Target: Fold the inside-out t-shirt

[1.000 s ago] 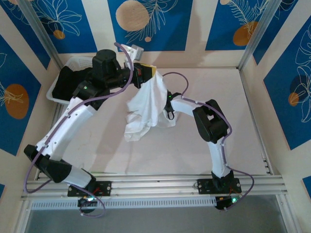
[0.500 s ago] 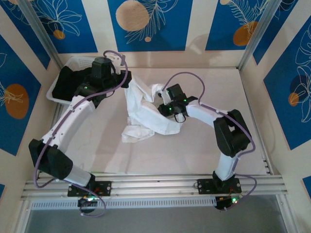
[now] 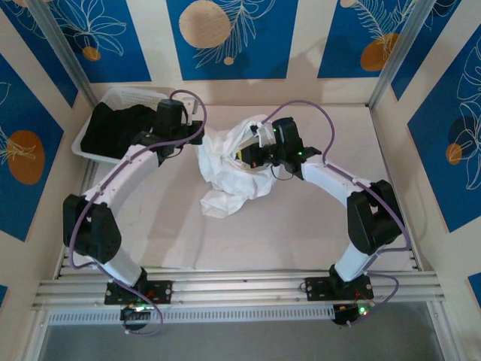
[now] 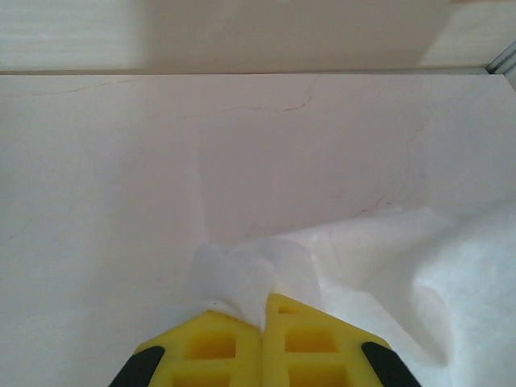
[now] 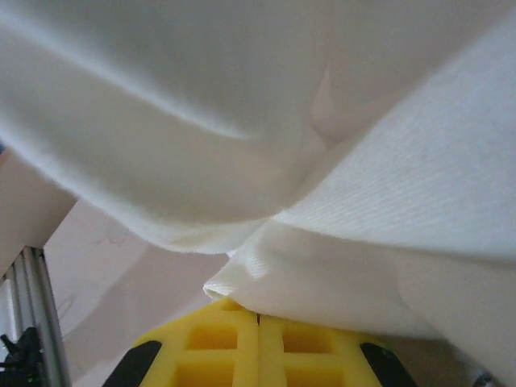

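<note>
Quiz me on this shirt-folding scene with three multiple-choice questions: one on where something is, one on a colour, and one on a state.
1. Where is the black garment?
A) in the white basket at the far left corner of the table
B) spread flat in the middle
C) hanging off the near rail

2. What colour is the t-shirt bunched in the middle?
A) blue
B) white
C) black

3. How do the left and right jaws stand?
A) both wide open
B) one open, one shut
C) both shut on the t-shirt

Answers:
1 A: the top view shows the dark cloth lying inside the basket.
2 B: the cloth is white in the top view and in both wrist views.
3 C: each wrist view shows yellow jaws pressed together with white cloth pinched between them.
</note>
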Robot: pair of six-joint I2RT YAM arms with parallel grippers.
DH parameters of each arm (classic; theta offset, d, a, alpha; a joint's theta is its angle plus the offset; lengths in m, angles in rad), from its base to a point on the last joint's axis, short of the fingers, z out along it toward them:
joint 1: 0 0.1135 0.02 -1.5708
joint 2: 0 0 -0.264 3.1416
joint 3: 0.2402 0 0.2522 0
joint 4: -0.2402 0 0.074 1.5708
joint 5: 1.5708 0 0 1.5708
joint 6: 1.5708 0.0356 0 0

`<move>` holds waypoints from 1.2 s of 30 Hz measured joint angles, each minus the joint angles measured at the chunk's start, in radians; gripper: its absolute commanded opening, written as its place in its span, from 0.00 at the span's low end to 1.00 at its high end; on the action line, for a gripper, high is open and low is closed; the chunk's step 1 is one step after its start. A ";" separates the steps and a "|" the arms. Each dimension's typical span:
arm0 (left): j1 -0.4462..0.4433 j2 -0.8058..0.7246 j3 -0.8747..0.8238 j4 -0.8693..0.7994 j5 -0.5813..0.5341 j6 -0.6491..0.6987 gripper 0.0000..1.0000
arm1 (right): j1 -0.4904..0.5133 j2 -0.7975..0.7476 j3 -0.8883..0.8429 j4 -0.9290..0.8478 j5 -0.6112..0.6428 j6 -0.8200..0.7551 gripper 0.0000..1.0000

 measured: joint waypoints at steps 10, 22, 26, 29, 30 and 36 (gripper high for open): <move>0.174 0.086 -0.029 0.048 -0.057 -0.034 0.00 | -0.003 -0.039 -0.013 -0.029 -0.093 -0.047 0.00; 0.174 0.155 -0.159 0.055 0.014 -0.021 0.00 | 0.109 0.012 0.069 -0.023 -0.183 -0.104 0.00; 0.170 0.155 -0.199 0.068 0.005 -0.022 0.00 | 0.092 -0.021 0.065 -0.023 -0.200 -0.104 0.00; 0.185 0.155 -0.248 0.082 -0.008 -0.031 0.00 | 0.055 -0.116 0.021 -0.018 -0.210 -0.103 0.00; 0.192 0.155 -0.266 0.090 -0.014 -0.036 0.00 | 0.039 -0.152 0.002 -0.010 -0.213 -0.098 0.00; 0.240 0.119 -0.382 0.146 -0.081 -0.069 0.14 | -0.036 -0.292 -0.098 0.056 -0.217 -0.058 0.00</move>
